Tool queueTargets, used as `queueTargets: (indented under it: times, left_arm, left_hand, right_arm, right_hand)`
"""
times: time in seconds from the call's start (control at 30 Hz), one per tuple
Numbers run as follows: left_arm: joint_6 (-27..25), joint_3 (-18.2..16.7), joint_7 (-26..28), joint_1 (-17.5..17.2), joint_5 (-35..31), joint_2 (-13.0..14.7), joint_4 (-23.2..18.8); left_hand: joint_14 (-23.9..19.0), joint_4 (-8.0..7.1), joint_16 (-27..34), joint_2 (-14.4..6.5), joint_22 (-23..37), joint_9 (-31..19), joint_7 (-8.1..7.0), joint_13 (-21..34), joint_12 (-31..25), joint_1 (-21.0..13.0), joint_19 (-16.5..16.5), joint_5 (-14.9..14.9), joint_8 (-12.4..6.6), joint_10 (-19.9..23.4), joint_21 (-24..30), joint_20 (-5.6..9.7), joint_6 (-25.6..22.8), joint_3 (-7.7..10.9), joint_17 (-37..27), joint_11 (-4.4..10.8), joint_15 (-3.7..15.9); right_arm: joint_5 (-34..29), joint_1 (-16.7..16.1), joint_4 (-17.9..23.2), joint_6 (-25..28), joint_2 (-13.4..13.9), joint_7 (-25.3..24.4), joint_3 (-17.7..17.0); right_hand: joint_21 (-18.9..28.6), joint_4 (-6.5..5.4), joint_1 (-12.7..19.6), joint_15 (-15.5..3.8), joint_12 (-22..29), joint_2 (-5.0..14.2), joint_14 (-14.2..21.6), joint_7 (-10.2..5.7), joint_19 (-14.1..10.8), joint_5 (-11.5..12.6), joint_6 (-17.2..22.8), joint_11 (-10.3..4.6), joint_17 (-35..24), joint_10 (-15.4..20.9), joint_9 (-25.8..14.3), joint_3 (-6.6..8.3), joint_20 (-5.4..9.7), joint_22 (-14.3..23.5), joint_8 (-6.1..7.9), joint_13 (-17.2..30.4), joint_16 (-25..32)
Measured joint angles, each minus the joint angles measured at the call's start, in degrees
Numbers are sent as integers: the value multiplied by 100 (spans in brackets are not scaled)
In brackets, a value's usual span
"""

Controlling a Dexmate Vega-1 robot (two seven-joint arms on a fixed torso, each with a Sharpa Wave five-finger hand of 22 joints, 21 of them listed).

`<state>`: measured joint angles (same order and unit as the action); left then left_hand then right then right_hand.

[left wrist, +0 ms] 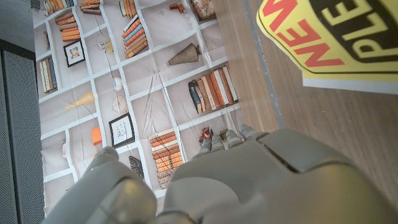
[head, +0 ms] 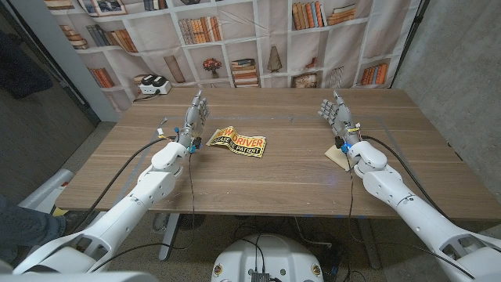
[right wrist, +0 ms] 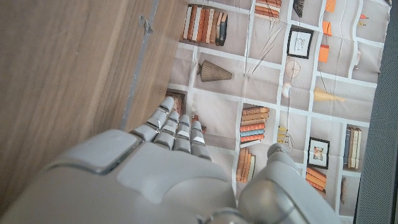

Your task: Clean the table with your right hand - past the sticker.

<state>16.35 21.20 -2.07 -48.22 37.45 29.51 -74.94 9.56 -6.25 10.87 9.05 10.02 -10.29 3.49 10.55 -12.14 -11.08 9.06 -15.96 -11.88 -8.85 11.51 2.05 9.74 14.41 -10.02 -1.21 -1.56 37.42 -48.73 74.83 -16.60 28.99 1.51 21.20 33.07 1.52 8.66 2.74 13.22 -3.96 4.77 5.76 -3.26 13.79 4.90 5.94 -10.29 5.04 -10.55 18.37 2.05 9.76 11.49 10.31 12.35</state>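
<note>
Sticker (head: 237, 142) lies on table (head: 297, 184) between left hand (head: 193, 116) and right hand (head: 335, 115)

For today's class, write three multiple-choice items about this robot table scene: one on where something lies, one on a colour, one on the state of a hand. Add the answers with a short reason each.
1. Where does the yellow and black printed sticker lie on the wooden table?
A. beside the left hand
B. under the right hand
C. at the table's near edge

2. What colour is the sticker's large lettering?
A. blue
B. red
C. green

3. What state is the right hand in?
A. holding a cloth
B. gripping the sticker
C. open, holding nothing

Answers: 1 A, the head view shows it just right of the left hand. 2 B, the left wrist view shows red letters on yellow. 3 C, its fingers reach up with nothing in them.
</note>
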Motion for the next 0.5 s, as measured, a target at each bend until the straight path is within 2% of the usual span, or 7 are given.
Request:
queueTargets:
  times: [0.5]
  left_arm:
    - [-47, -18, -164, -52, 94, 79, -121]
  left_hand:
    - [-1, 17, 38, -42, 0, 0, 20, 0, -43, -94, -78, -43, -21, 105, 45, -11, -85, -17, 0, 60, 1]
  right_arm:
    - [-55, -123, 198, -78, 4, -91, 9]
  right_hand:
    - [0, 22, 30, -38, 0, 30, 57, -34, -70, 0, 33, -23, 1, 103, 1, 22, -10, 0, 0, 0, 0]
